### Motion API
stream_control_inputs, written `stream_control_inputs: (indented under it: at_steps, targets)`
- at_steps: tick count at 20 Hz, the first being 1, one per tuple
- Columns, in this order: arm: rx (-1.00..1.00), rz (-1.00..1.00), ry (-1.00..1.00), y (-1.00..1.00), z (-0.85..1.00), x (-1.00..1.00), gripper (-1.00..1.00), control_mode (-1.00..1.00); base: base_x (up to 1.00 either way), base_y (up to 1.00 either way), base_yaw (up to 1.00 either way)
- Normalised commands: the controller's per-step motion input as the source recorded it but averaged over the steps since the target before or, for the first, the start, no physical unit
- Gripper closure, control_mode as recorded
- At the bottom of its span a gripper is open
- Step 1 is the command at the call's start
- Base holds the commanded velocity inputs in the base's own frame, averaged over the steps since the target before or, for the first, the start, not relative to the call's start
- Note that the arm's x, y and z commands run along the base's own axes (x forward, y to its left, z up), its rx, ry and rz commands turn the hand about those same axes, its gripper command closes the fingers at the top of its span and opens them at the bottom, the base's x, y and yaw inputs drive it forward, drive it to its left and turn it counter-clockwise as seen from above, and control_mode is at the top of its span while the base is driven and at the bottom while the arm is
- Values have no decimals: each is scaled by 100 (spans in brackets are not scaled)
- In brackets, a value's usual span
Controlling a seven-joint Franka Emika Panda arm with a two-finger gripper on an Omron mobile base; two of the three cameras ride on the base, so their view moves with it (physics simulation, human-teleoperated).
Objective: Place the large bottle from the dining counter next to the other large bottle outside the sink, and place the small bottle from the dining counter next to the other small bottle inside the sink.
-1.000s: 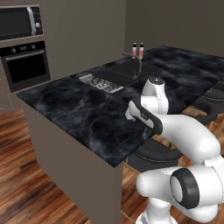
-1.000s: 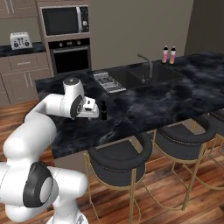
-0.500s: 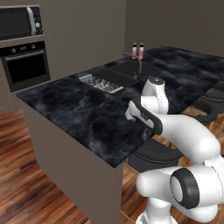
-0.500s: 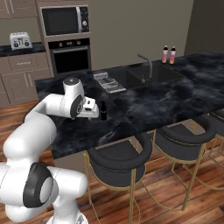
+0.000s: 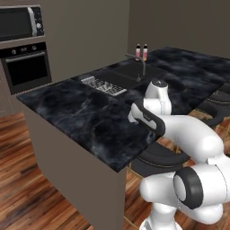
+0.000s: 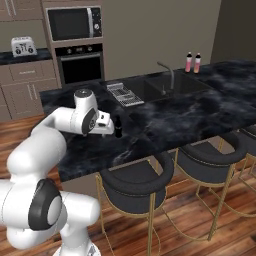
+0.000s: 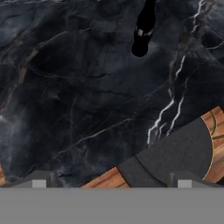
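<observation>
In the left base view, two tall pink-yellow bottles (image 5: 141,52) are standing side by side at the far edge of the long black marble dining counter (image 5: 85,117), just behind the black recessed sink (image 5: 130,73) beside one ribbed metal drain rack (image 5: 102,85).

In the right base view, one tiny all-black bottle (image 6: 118,127) is standing near the counter's front edge, just beside the gripper (image 6: 111,128).

In the hand view, the fingertips (image 7: 39,180) are standing wide apart, holding nothing, over the counter edge and one dark round stool seat (image 7: 175,155).

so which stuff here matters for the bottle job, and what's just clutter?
Job:
small black bottle
two tall pink bottles
sink
dining counter
open gripper

Clutter:
drain rack
microwave
oven
toaster
stools
</observation>
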Motion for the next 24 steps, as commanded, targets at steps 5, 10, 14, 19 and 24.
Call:
stream_control_inputs:
  at_steps: [5, 10, 14, 19, 24]
  targets:
    - [0, 0, 0, -3, 0, 7, -100, -100, 0, 0, 0]
    - [0, 0, 0, -5, 0, 8, -100, -100, 0, 0, 0]
    - [0, 0, 0, -9, 0, 15, -100, -100, 0, 0, 0]
    - [0, 0, 0, -11, 0, 15, -100, -100, 0, 0, 0]
    - [0, 0, 0, -6, 0, 20, -100, -100, 0, 0, 0]
